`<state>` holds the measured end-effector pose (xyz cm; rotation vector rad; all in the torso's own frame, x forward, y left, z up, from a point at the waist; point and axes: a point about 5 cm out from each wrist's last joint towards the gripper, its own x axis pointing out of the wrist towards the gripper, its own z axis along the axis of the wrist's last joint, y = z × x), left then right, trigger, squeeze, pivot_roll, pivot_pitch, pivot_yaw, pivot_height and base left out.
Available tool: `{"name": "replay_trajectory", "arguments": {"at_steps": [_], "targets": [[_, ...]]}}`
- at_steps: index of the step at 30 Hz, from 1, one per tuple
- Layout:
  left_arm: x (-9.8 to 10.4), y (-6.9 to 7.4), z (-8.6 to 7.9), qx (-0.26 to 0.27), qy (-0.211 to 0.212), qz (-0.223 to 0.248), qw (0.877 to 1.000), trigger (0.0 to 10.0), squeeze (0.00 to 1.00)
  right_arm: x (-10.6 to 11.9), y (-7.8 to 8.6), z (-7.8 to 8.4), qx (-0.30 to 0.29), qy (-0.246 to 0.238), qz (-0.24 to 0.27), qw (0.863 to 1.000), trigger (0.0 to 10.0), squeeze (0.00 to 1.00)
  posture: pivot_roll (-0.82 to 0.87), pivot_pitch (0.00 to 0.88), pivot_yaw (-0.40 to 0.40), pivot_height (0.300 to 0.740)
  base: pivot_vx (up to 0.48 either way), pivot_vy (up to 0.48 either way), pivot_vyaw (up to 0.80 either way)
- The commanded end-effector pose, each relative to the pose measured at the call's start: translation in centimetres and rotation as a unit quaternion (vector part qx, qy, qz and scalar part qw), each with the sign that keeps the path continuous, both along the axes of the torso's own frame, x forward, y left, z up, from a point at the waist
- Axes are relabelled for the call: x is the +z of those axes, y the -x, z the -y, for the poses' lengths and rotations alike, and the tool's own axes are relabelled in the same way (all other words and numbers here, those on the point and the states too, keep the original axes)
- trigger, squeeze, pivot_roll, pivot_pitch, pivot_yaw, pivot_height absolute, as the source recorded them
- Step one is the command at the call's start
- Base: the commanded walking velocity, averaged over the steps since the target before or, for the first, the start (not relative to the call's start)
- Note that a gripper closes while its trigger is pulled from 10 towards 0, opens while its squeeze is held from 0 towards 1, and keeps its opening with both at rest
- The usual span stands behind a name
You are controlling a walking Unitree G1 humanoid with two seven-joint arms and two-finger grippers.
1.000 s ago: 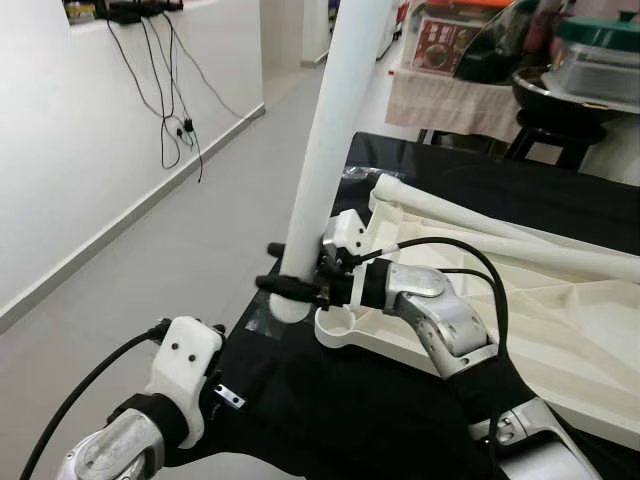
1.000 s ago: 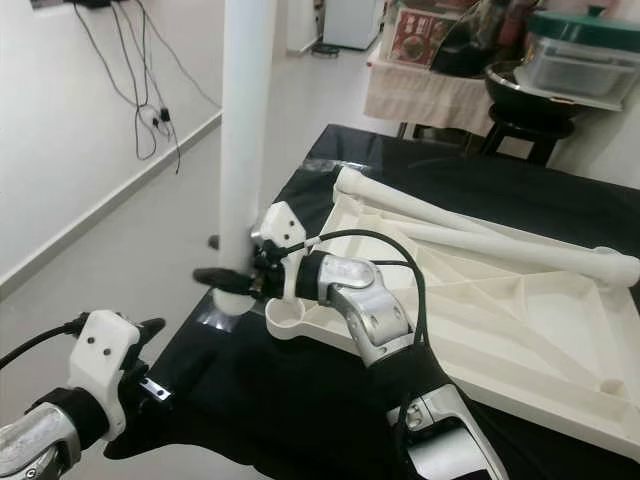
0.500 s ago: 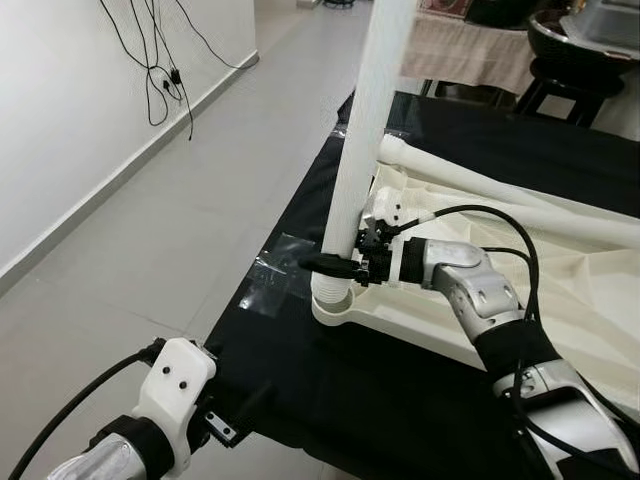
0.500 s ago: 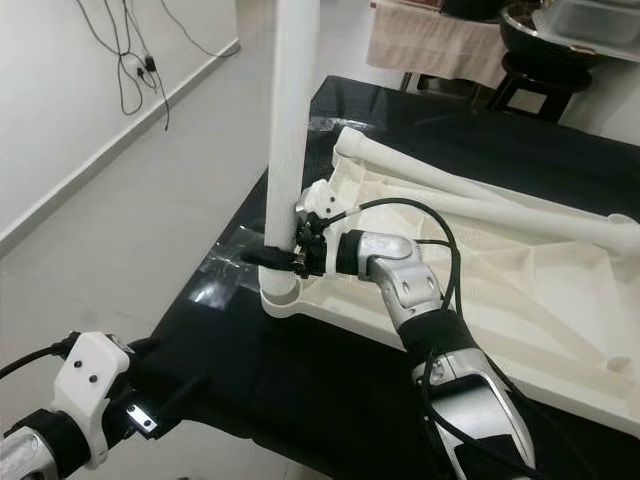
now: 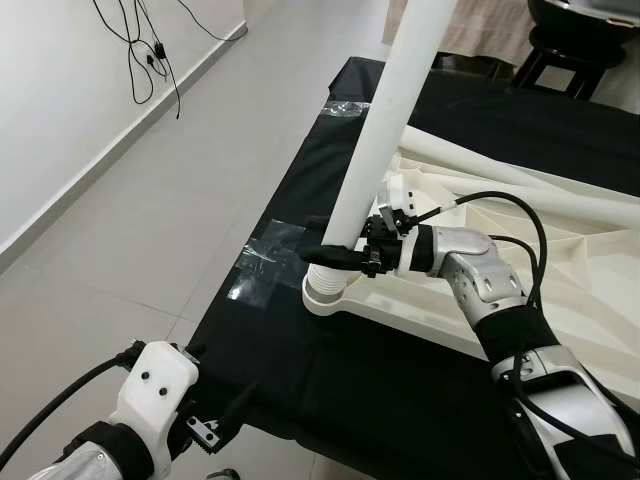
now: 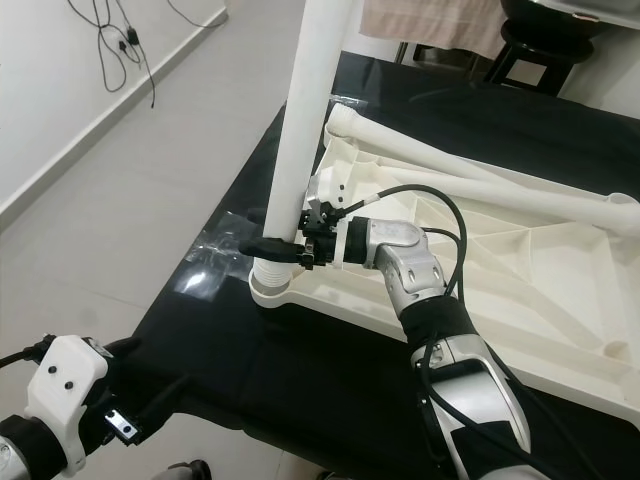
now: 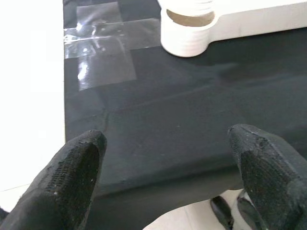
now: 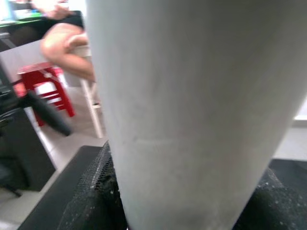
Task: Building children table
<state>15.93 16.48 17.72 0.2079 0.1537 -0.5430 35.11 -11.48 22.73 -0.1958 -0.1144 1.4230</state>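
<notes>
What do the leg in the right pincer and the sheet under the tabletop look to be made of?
Table leg: likely matte white plastic, smooth with a ribbed threaded end. Black sheet: apparently soft fabric, creased and dull, taped down with clear glossy tape.

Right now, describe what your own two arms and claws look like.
Both arms are silver metal with black joint sections. The right arm carries looping black cables to a white wrist housing, ending in a claw, the right claw, of two long black fingers. The left arm has a white wrist block with two dark screw holes and one black cable; the left claw has textured, rounded black fingertips.
</notes>
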Motion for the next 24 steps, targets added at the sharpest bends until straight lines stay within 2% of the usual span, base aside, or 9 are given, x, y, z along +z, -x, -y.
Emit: {"name": "replay_trajectory", "arguments": {"at_steps": [1, 5, 15, 24], "targets": [[0.0, 0.2, -0.1, -0.007, -0.007, -0.004, 1.000, 10.0, 0.00, -1.9, 0.6, -0.4, 0.022, 0.039, -0.019, 0.999, 10.0, 0.00, 0.12, 0.295, -0.043, 0.740, 0.000, 0.000, 0.00], [0.0, 0.0, -0.2, -0.006, -0.006, -0.001, 1.000, 10.0, 0.00, -2.2, 1.0, -1.1, 0.041, 0.062, 0.000, 0.997, 10.0, 0.00, 0.10, 0.292, -0.050, 0.740, 0.000, 0.000, 0.00], [-0.2, -0.6, 0.1, -0.005, -0.002, 0.006, 1.000, 10.0, 0.00, -1.5, 0.9, -1.8, 0.052, 0.079, 0.030, 0.995, 10.0, 0.00, 0.08, 0.271, -0.052, 0.740, 0.000, 0.000, 0.00], [-0.2, -0.8, 0.1, -0.006, -0.003, 0.010, 1.000, 10.0, 0.00, -1.5, 0.8, -2.0, 0.081, 0.144, 0.061, 0.984, 10.0, 0.00, 0.08, 0.265, -0.052, 0.740, 0.000, 0.000, 0.00]]}}
